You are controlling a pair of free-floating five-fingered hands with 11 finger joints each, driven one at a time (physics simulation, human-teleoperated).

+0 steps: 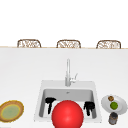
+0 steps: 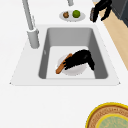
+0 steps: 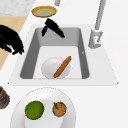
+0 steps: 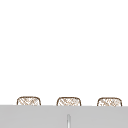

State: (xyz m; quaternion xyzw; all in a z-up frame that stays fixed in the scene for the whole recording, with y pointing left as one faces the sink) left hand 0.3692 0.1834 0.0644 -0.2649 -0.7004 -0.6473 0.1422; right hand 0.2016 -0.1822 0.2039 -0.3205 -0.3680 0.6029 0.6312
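Red ball [image 1: 67,114] sits closest to the front camera, smack in front of the sink [image 1: 41,87] and covering the middle of the basin. Either side of it you get the two black hands hanging there: left hand [image 1: 49,102] and right hand [image 1: 89,107], both with fingers pointing down, loose and fairly straight, holding nothing.

Down in the basin there's a white bowl [image 3: 48,68] with an orange-brown stick [image 3: 62,66] lying slantwise across it, one end poking over the rim. From the left side the left hand lines up right over the bowl, fingertips toward the stick. From the right side, though, it's clearly up by the far end of the sink with a gap between it and the bowl, so not touching. The right hand is off toward the front edge of the counter, well apart from the bowl.

Also around: the faucet [image 1: 68,72] behind the basin, a yellow-rimmed plate [image 1: 11,111] on the left, and on the right a white plate [image 1: 122,105] with a lime [image 1: 114,105] and a small brown fruit [image 1: 111,98], plus a dark jar [image 1: 113,118] just beside it.
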